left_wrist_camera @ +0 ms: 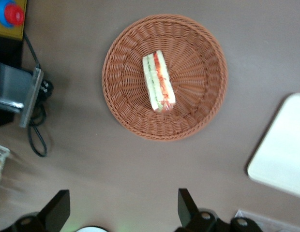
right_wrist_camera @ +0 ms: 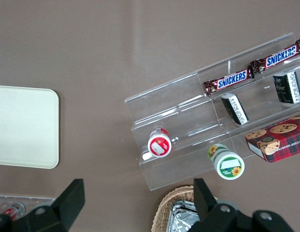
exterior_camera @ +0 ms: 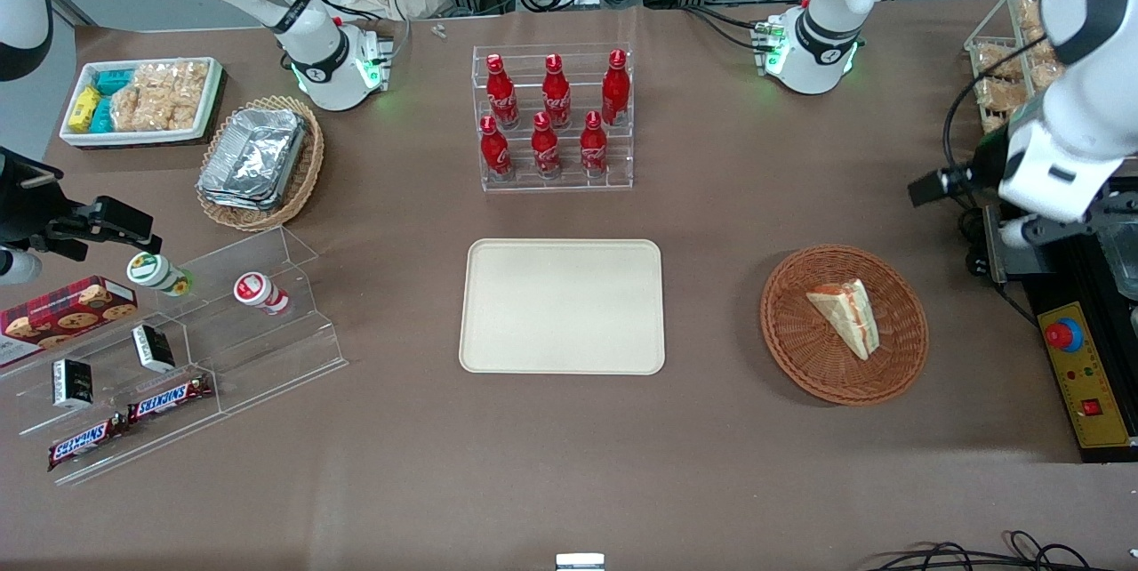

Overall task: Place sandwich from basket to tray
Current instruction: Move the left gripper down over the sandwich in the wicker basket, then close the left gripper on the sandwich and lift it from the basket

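A brown bench (exterior_camera: 569,464) fills the front view, with cables and rack frames along its farthest edge. Going left to right in that view: at the parked arm's end sit one white bin (exterior_camera: 142,100) of snacks, one tan basket (exterior_camera: 262,164) of foil trays, and one clear stepped stand (exterior_camera: 178,349) holding two Snickers bars (exterior_camera: 133,420), two cups (exterior_camera: 204,282), two small dark packs (exterior_camera: 111,365) and one cookie box (exterior_camera: 62,313). Mid-bench, a clear rack (exterior_camera: 553,117) carries six red bottles (exterior_camera: 556,113), three to a row. Nearer the front camera lies the one tray (exterior_camera: 562,306), bare. Toward the working arm's end lies the one basket (exterior_camera: 843,324), and the single sandwich (exterior_camera: 845,315) lies in it, about at its middle. The gripper (left_wrist_camera: 121,212) hangs above the bare bench beside the basket, fingers (left_wrist_camera: 55,209) spread wide, gripping nothing.
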